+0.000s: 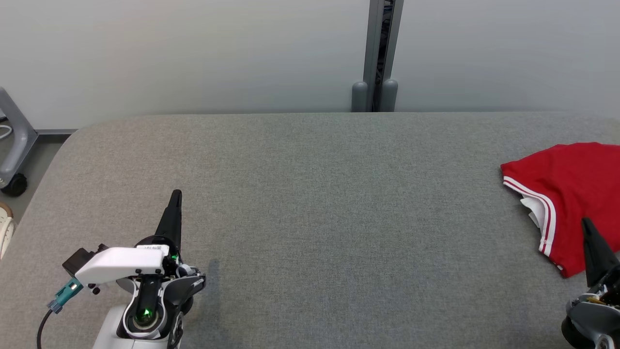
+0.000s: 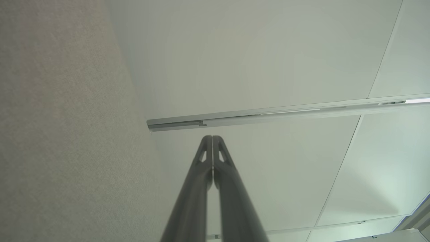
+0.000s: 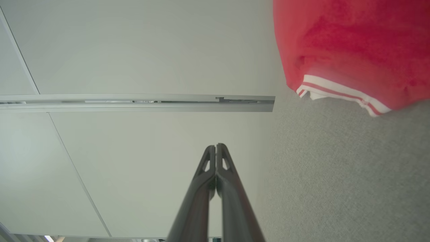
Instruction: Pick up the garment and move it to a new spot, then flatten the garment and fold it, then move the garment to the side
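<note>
Head view gives me the layout. The garment [image 1: 569, 194], red with white-striped trim, lies bunched at the far right of the grey table [image 1: 310, 218], cut off by the frame edge. A white inner layer pokes out at its left hem. The left gripper [image 1: 177, 195] sits low left over bare table, well apart from the garment. The right gripper [image 1: 587, 224] rises at lower right, and its tip overlaps the garment's lower edge from this angle. From here I cannot tell contact. Both grippers are edge-on to the head camera, so I get no read on the finger gap. A grey wheeled frame [image 1: 14, 160] stands on the floor off the table's left end, and a wall post [image 1: 380, 53] stands behind the table.

The wrist views fill in the rest. In the left wrist view the fingers [image 2: 198, 188] are pressed together tip to tip with nothing between them, table to one side, wall and post ahead. In the right wrist view the fingers [image 3: 235, 201] are likewise closed flat on each other, holding nothing. The garment [image 3: 352, 43] sits upper right, striped hem toward the fingers. A strip of bare table lies between it and the fingers, so they are apart, not touching.
</note>
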You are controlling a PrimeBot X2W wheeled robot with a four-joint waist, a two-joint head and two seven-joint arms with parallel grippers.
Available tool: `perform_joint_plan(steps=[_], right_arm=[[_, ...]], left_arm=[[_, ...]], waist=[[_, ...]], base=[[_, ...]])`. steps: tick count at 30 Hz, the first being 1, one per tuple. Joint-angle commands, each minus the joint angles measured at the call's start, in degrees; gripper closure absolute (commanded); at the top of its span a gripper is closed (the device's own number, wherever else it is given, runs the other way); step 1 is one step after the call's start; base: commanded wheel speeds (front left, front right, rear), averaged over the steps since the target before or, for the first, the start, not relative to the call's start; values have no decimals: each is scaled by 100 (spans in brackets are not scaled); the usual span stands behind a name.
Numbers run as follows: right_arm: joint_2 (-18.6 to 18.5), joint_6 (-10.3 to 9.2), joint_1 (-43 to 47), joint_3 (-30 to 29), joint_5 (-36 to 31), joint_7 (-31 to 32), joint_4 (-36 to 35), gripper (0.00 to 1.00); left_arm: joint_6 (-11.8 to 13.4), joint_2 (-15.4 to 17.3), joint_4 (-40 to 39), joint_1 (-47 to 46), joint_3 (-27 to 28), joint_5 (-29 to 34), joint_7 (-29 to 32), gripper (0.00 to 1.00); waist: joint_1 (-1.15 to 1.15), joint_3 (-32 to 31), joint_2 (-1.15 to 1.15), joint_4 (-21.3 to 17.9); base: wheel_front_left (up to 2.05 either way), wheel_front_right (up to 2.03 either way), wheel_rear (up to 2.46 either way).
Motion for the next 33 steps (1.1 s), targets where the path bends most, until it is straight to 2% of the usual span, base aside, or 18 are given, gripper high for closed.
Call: perform_joint_plan(steps=[1, 33], right_arm=[[-52, 2, -24, -5, 32, 16, 2, 100], [-52, 2, -24, -2, 32, 16, 1, 100]], left_arm=[[-20, 31, 2, -66, 1, 2, 18, 100], [-21, 32, 0, -65, 2, 2, 17, 100]], waist=[[0, 0, 0, 0], [0, 0, 0, 0]], base=[[0, 0, 0], [0, 0, 0]])
